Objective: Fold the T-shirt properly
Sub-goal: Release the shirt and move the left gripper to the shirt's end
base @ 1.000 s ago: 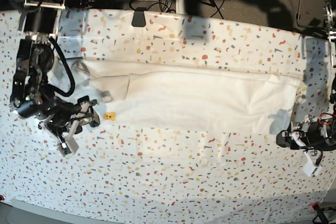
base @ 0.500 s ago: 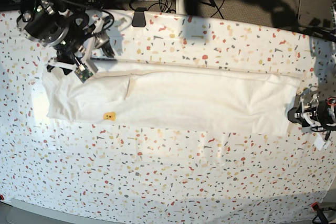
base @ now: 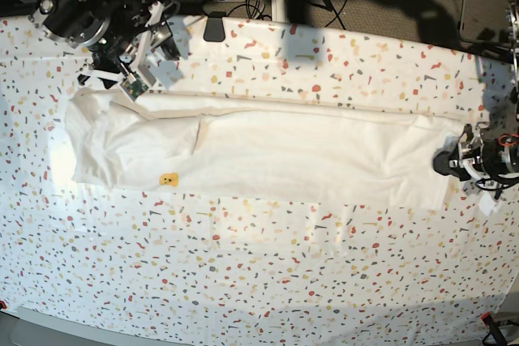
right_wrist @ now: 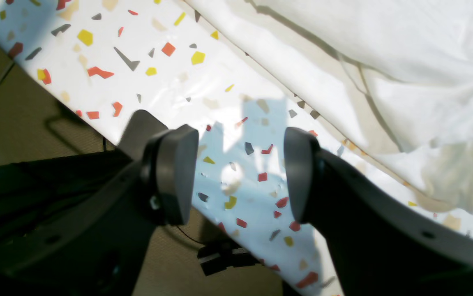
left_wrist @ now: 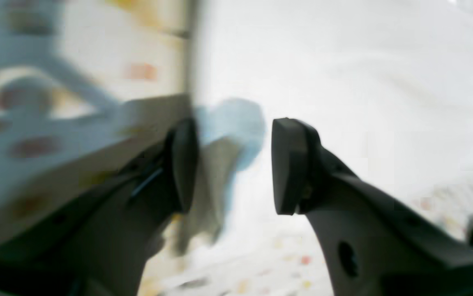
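Lies as a long white band, T-shirt, stretched between both grippers for a crosswise fold. Spread over bare tabletop, right gripper, cloth just beyond. Spread too, left gripper, seemingly at the blurred hem.

Right gripper at about 10 o'clock in base view, arm folded in close behind it, jaws spread with a clear gap between the pads. Left gripper at 3 o'clock, low, pointing toward centre; jaws parted, pads well apart
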